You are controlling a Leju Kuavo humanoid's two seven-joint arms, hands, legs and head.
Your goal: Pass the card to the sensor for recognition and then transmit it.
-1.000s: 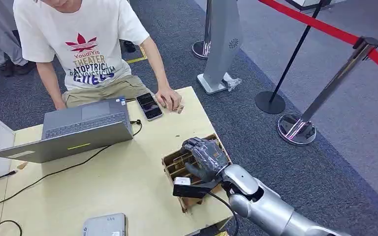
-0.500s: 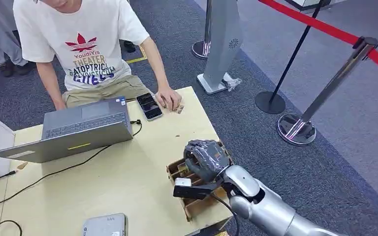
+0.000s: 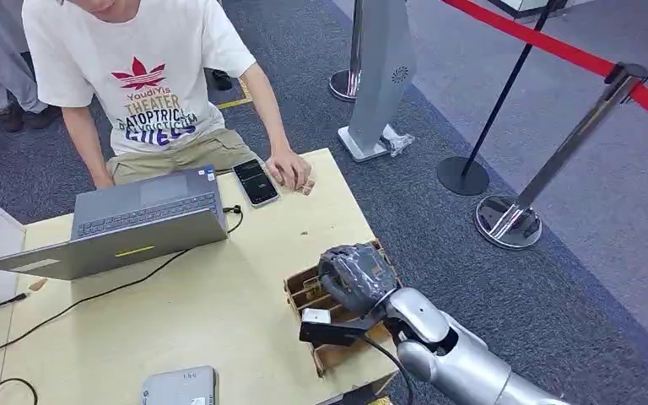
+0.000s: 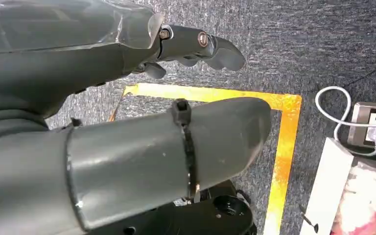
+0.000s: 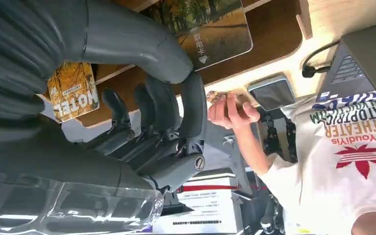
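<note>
A wooden card box (image 3: pixel 305 291) stands at the table's right edge, with slots holding cards. My right hand (image 3: pixel 354 274) hovers right over it, palm down. In the right wrist view the thumb (image 5: pixel 127 41) tip and index finger meet, with nothing pinched between them. Beneath them lie an autumn-picture card (image 5: pixel 213 29) and a "MOTEL" card (image 5: pixel 73 90) in the box. A flat grey sensor pad (image 3: pixel 179 386) sits at the table's near edge. My left hand (image 4: pixel 196 46) hangs over the carpet, fingers loosely bent, holding nothing.
A person in a white T-shirt (image 3: pixel 135 76) sits across the table, one hand (image 3: pixel 289 171) resting on a small card by a phone (image 3: pixel 256 182). An open laptop (image 3: pixel 126 224) with cables lies at the left. Stanchions and a grey stand (image 3: pixel 380 76) are on the carpet to the right.
My right hand has sunk lower onto the card box and drawn slightly toward me, its fingers bending down into the slots. The person and the laptop stay put.
</note>
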